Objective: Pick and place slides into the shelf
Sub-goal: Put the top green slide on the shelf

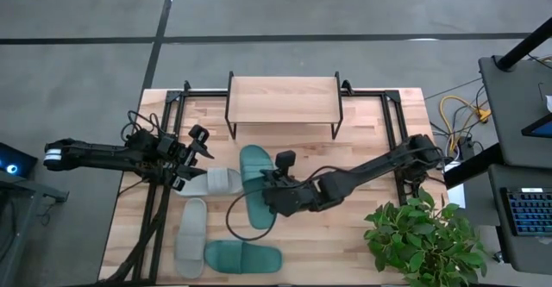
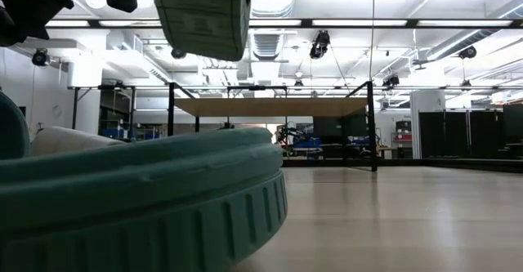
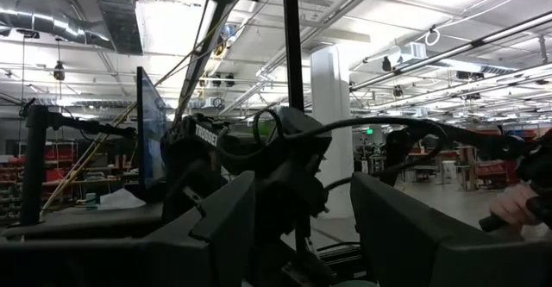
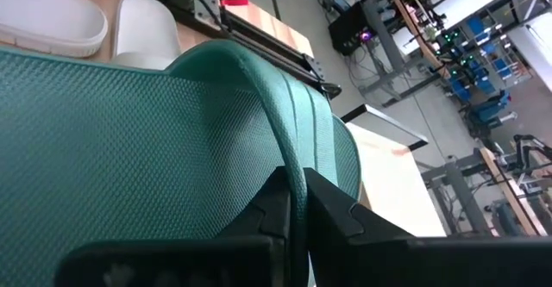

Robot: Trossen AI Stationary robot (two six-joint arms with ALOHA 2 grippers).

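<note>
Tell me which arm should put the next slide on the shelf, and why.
Right. The right gripper is shut on the strap of a teal slide, lifted off the table just in front of the shelf. The left gripper is open and empty, over a grey slide.

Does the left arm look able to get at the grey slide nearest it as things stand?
Probably yes. The left gripper is part open, high above that grey slide, with nothing between them; the right gripper is busy holding a teal slide farther over.

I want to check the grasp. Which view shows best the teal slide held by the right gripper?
The right wrist view: the right gripper is pinching the strap of the teal slide. The high view shows its place on the table, the low view only its raised sole, the left wrist view nothing.
</note>
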